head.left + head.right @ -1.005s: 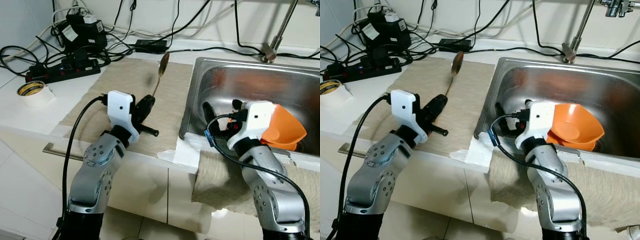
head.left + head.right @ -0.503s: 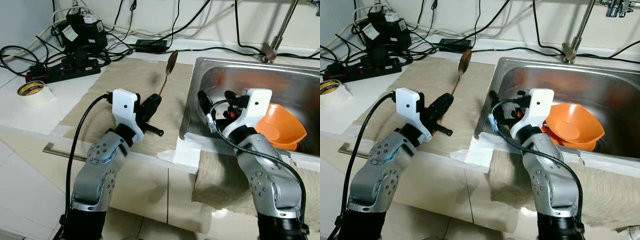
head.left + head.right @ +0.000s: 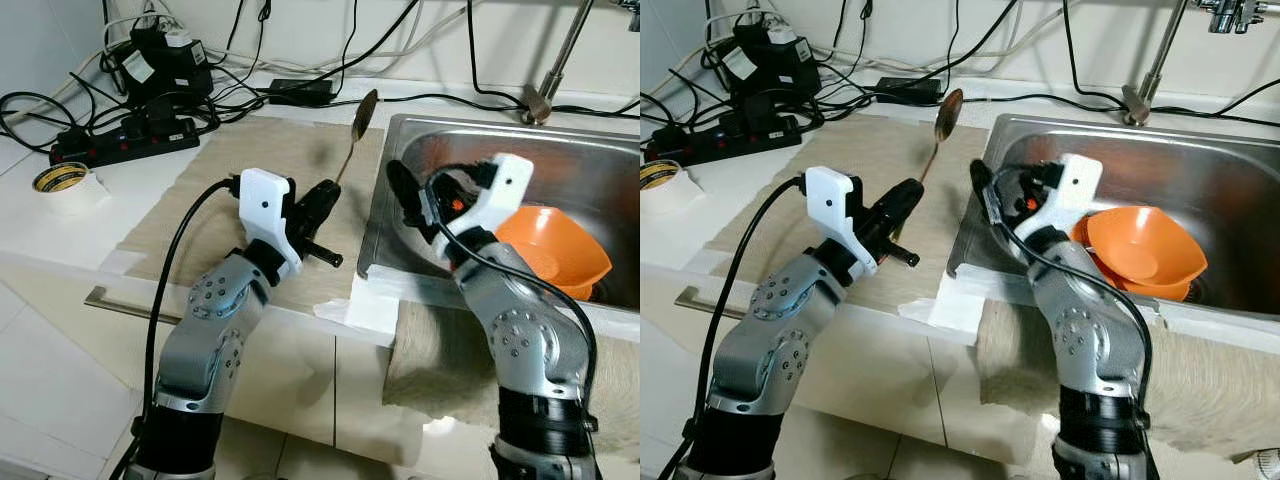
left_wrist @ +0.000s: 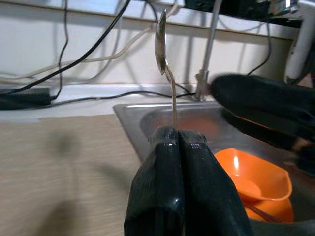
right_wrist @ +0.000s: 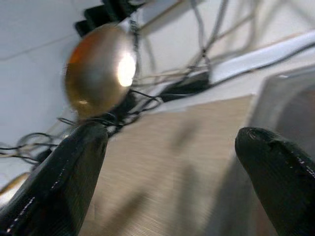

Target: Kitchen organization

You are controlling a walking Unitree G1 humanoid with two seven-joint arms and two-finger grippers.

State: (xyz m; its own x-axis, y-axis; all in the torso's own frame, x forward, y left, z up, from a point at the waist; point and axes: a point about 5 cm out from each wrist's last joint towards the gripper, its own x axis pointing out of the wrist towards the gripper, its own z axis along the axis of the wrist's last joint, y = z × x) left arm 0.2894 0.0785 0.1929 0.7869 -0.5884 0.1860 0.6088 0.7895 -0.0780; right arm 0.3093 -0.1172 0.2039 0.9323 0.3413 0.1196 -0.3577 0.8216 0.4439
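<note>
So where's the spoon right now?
The spoon is held up by the left gripper over the beige mat, close to the sink's left edge.

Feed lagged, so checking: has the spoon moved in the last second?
Yes. The spoon, held in the left pincer, has shifted right toward the sink edge.

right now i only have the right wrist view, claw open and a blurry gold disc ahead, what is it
Observer: A spoon, bowl end up, held by the left claw, which is shut on its handle.
Operator: where's my right claw
Observer: The right claw is raised above the sink's left rim, pointing toward the spoon.
Operator: anything in the sink
Observer: Orange bowls, stacked, by the right claw's wrist.
</note>
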